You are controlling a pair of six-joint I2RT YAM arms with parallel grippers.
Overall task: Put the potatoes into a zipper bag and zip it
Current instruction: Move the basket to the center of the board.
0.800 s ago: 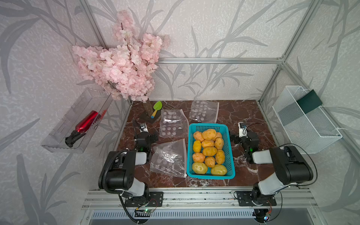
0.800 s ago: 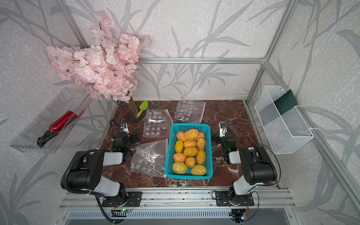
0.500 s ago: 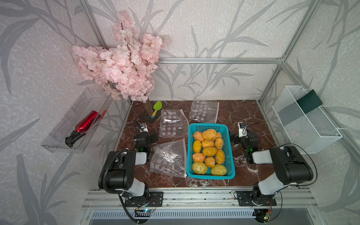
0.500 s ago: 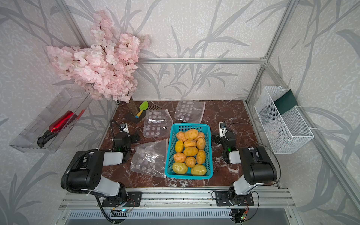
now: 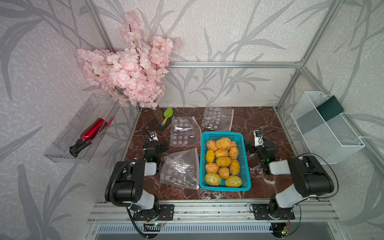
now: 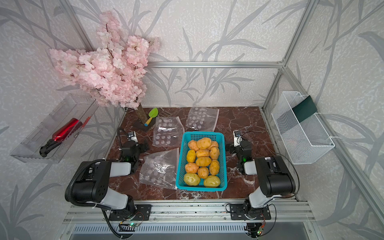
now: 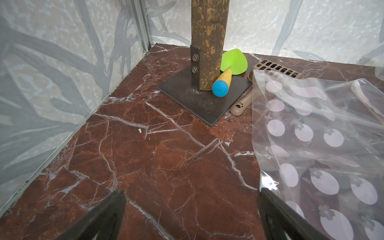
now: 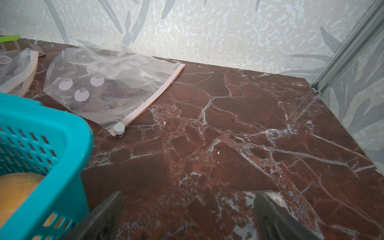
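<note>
A: Where are the potatoes (image 5: 223,161)?
B: Heaped in the teal basket (image 5: 246,164), mid-table, just right of the nearest zipper bag (image 5: 180,168).
A: Your jaws?
B: My left gripper (image 7: 192,197) and right gripper (image 8: 193,199) both gape wide, empty.

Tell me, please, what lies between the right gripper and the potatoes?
Only the wall of the teal basket holding the potatoes, and bare marble table, in both top views.

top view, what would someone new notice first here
The big pink blossom tree towering over the table's back left corner grabs the eye first. Next comes the teal basket in the middle of the dark red marble table, filled with yellow-orange potatoes. Three clear spotted zipper bags lie to its left and behind it.
</note>
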